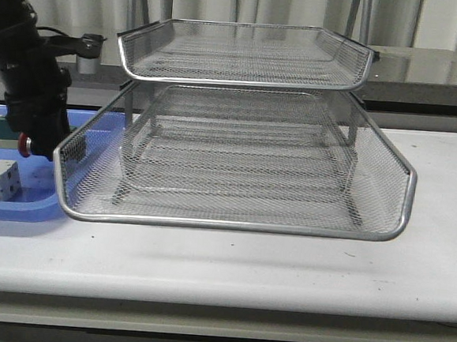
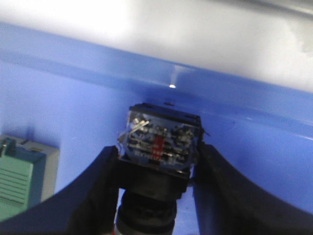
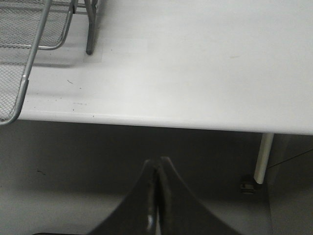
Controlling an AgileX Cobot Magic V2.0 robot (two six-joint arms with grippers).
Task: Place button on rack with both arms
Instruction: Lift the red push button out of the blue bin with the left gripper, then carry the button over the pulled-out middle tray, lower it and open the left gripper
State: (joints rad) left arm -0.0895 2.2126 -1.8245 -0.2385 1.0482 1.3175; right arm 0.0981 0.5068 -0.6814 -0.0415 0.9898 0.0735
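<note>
Button (image 2: pixel 159 147) in left gripper (image 2: pixel 156 196), above blue tray (image 2: pixel 254 142)

In the front view the left arm (image 1: pixel 29 84) covers all of the button (image 1: pixel 25 144) but a sliver of red, and the blue tray (image 1: pixel 20 202) runs off the picture's left edge. In the left wrist view the button's red head is cut off, the green part (image 2: pixel 22 176) is cropped, and the contact block's markings are too blurred to read. The rack (image 3: pixel 29 44) shows only one corner in the right wrist view.

You see a white surface (image 1: pixel 284 270) stretching across the room, its front edge rounded. Behind it hang pale pleated curtains (image 1: pixel 250 2) above a dark glossy ledge (image 1: pixel 434 72). Beneath, a white leg (image 3: pixel 264 157) stands on grey floor (image 3: pixel 73 181).
</note>
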